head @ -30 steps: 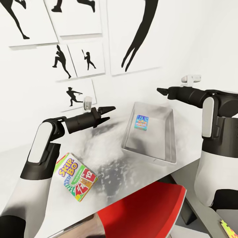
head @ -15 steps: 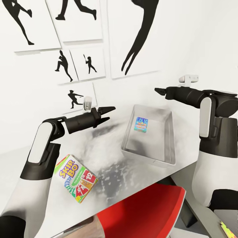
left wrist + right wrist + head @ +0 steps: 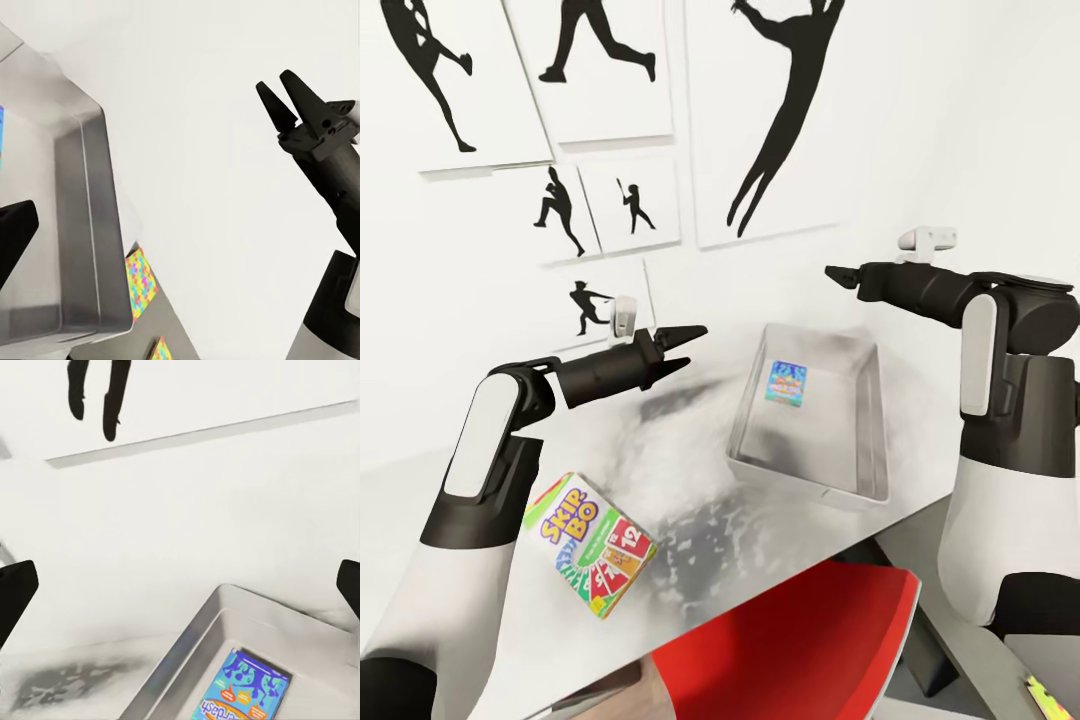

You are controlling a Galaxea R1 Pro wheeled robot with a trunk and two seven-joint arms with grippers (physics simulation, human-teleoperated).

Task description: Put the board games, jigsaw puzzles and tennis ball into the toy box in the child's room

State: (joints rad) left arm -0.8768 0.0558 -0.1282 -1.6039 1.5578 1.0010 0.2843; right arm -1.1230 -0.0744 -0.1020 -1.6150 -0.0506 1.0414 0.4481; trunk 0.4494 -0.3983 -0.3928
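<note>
Readable print: the green-yellow-red board game box carries "SKIP-BO" in purple letters and a white "12" on a red card panel. It lies flat on the pale grey table, near the front edge, below the left forearm.

The small blue game box has lettering too small to read from the head view; in the right wrist view part of a word, "dash", shows on its blue cover.

Container: the toy box, a shallow pale grey bin with sloping sides, sits on the table toward the right. The blue game lies flat on its floor toward the far end.

Left wrist view: two jigsaw-patterned boxes, one just past the bin's corner, another beside it, both partly hidden.

Left gripper: arm stretched forward above the table, level, fingers parted, holding nothing, well clear of SKIP-BO.

Right gripper: arm raised, pointing left above the bin's far end; seen from the left wrist, the fingers stand slightly apart, empty.

Wall: black baseball-player silhouette prints. A red chair sits under the table's front edge.
</note>
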